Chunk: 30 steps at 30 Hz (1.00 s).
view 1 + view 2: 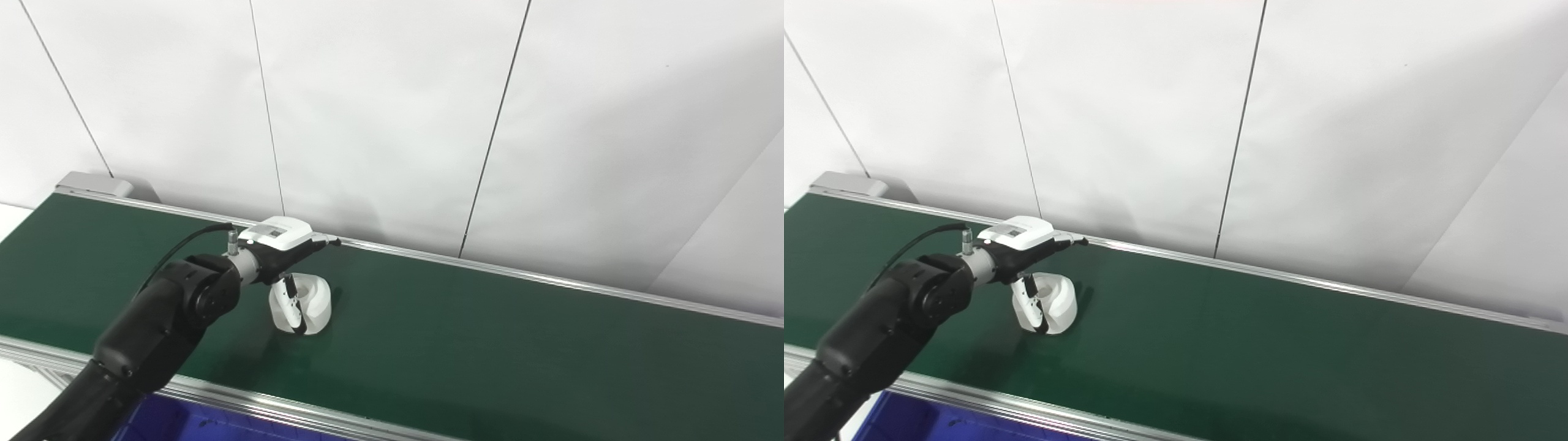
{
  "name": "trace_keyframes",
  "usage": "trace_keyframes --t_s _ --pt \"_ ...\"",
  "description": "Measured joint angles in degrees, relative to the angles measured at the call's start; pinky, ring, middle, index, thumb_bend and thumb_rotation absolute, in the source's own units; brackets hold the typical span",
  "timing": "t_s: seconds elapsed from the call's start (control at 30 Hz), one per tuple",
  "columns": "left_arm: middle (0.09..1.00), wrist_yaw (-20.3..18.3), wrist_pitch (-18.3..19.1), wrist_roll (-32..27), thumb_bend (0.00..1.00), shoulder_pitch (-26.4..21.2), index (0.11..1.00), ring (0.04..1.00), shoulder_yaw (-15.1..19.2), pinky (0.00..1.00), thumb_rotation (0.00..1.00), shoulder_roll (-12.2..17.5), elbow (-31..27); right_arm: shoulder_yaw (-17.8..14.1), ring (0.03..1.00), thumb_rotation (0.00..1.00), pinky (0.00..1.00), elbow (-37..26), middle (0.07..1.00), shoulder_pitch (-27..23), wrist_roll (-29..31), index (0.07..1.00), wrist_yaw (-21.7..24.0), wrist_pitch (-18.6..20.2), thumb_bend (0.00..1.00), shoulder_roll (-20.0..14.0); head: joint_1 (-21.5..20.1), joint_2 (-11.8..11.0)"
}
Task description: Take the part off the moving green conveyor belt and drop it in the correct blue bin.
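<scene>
Left eye view: the left hand (283, 245) reaches out over the green conveyor belt (490, 331), its arm coming in from the bottom left corner. Directly beneath the hand sits the white part (306, 303), a rounded ring-like piece resting on the belt. The thumb (293, 303) hangs down across the part's near side, and the fingers point away past its far side. The hand is open, not clamped on the part but only set around it. Below the arm, a blue bin (202, 422) is cut off by the bottom edge.

Right eye view: the same hand (1020, 240) sits above the part (1053, 303), the thumb covering part of its front. Behind the hand, the belt's far metal rail (1274, 274) runs along the white wall panels (1151, 122). The bin (937, 425) shows only as a strip at the bottom edge.
</scene>
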Motion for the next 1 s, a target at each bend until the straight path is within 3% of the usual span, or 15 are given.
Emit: trace_keyframes --t_s 0.2,0.37,0.43,0.53,0.57,0.6,0.7,0.77,1.0 --pt "0.904 2.1 1.3 1.8 1.00 1.8 0.898 0.870 -3.0 0.76 0.21 -1.1 0.5 -0.3 0.947 1.00 0.96 -0.1 0.965 0.1 0.0 1.000 1.0 0.0 0.87 0.1 -0.1 0.5" --pt "0.855 5.2 0.9 4.9 1.00 1.1 0.838 0.806 -5.5 0.68 0.16 -1.2 2.0 -0.6 0.947 1.00 0.95 -0.2 0.966 0.3 -0.3 1.000 1.2 0.0 0.87 0.6 -0.4 0.8" --pt "0.775 6.3 0.8 4.4 0.95 0.8 0.754 0.729 -5.4 0.61 0.06 -1.5 3.0 -0.6 0.950 1.00 0.96 -0.3 0.966 0.4 -0.5 1.000 1.4 0.0 0.88 0.7 -0.5 1.1" --pt "0.645 10.7 -1.1 1.9 0.82 0.6 0.640 0.602 -4.8 0.53 0.01 -2.7 5.9 -0.7 0.949 1.00 0.95 -0.5 0.964 0.6 -0.5 1.000 1.5 0.0 0.88 0.8 -0.7 1.5" --pt "0.536 11.9 -1.8 1.3 0.64 0.6 0.561 0.518 -4.8 0.45 0.00 -3.0 6.6 -0.8 0.948 1.00 0.95 -0.5 0.963 0.7 -0.5 1.000 1.6 0.0 0.88 0.9 -0.7 1.7" --pt "0.484 13.3 -2.4 1.2 0.56 0.6 0.518 0.386 -4.8 0.32 0.00 -3.3 7.2 -0.9 0.948 1.00 0.95 -0.6 0.964 0.8 -0.5 1.000 1.7 0.0 0.88 1.1 -0.7 1.7" --pt "0.478 18.5 -4.5 1.3 0.53 0.6 0.494 0.321 -5.2 0.25 0.00 -4.0 8.9 -0.9 0.948 1.00 0.96 -0.8 0.965 1.1 -0.5 1.000 2.2 0.0 0.88 1.2 -0.8 1.9" --pt "0.426 20.0 -5.5 1.4 0.52 0.6 0.507 0.334 -5.5 0.26 0.00 -3.9 9.3 -1.1 0.948 1.00 0.96 -1.2 0.966 1.1 -0.6 1.000 2.5 0.0 0.89 1.3 -0.8 1.9" --pt "0.475 18.2 -5.7 1.2 0.52 0.6 0.488 0.306 -6.0 0.23 0.00 -3.8 7.1 -1.7 0.946 1.00 0.97 -1.7 0.964 1.4 -0.6 1.000 3.5 0.0 0.88 1.7 -0.8 2.5"
